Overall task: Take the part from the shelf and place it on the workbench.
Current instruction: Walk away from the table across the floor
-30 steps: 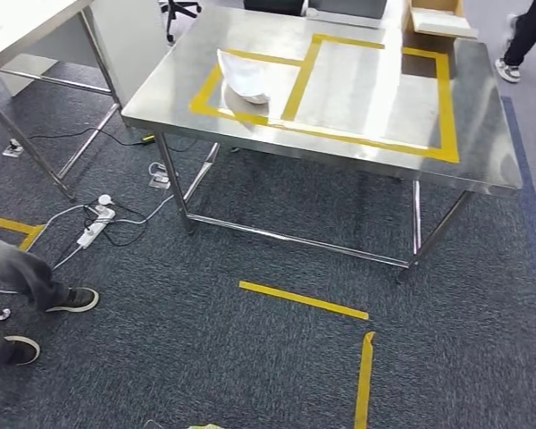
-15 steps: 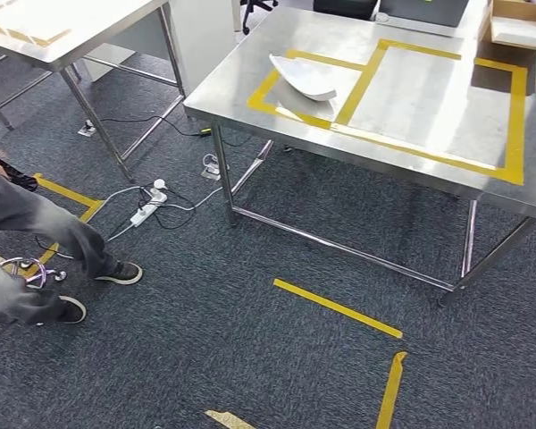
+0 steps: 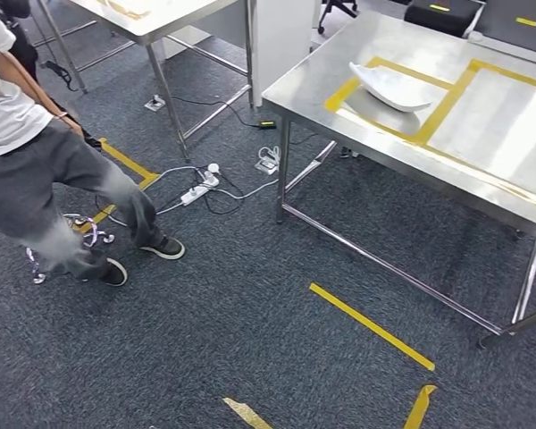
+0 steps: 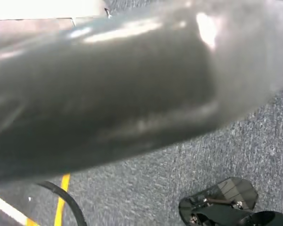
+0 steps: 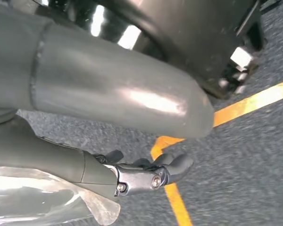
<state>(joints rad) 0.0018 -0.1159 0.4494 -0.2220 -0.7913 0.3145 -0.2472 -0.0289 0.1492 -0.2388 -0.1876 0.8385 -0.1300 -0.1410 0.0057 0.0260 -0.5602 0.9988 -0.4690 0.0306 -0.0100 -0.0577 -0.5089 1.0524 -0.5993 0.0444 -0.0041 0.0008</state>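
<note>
Left robot hand (image 4: 97, 89) a grey blur; workbench (image 3: 494, 188) (right side) cropped by frame edge

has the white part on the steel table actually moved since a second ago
No. The white part lies in the same corner of the yellow tape outline on the steel table; the whole head view shifted because the camera turned.

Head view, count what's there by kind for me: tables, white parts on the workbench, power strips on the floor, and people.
Tables: 2
White parts: 1
Power strips: 1
People: 1
Total: 5
</note>
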